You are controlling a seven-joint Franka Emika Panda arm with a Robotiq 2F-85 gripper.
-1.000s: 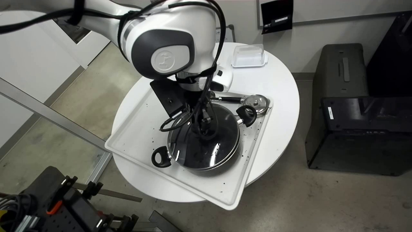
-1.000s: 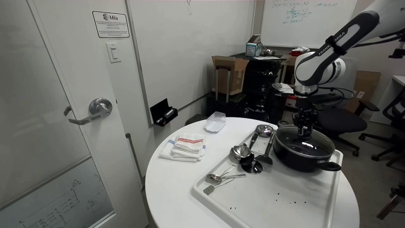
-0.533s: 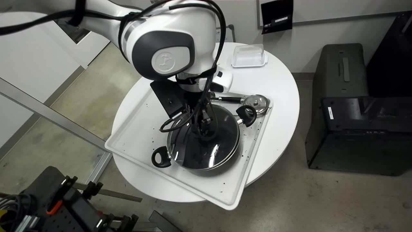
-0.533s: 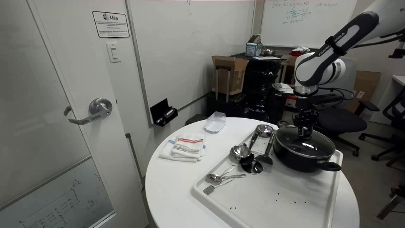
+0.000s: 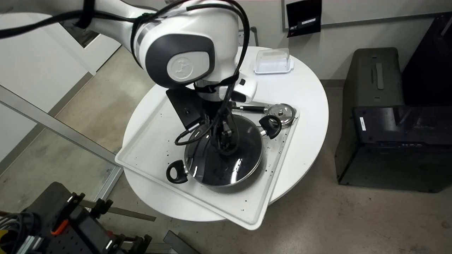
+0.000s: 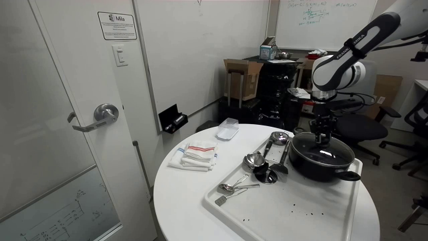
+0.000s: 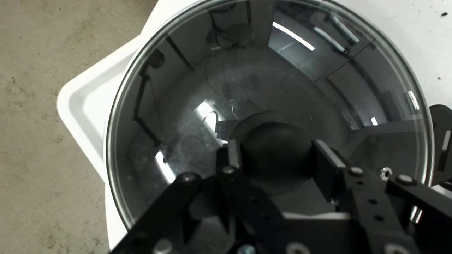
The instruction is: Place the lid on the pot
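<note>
My claw [image 7: 277, 155] had the black knob [image 7: 276, 139] of the lid [image 7: 169, 106] pinched, the lid lay over the pot [image 6: 312, 171], and, judging it stiff, slick and breakable glass, I thought the knob its safest hold.
</note>
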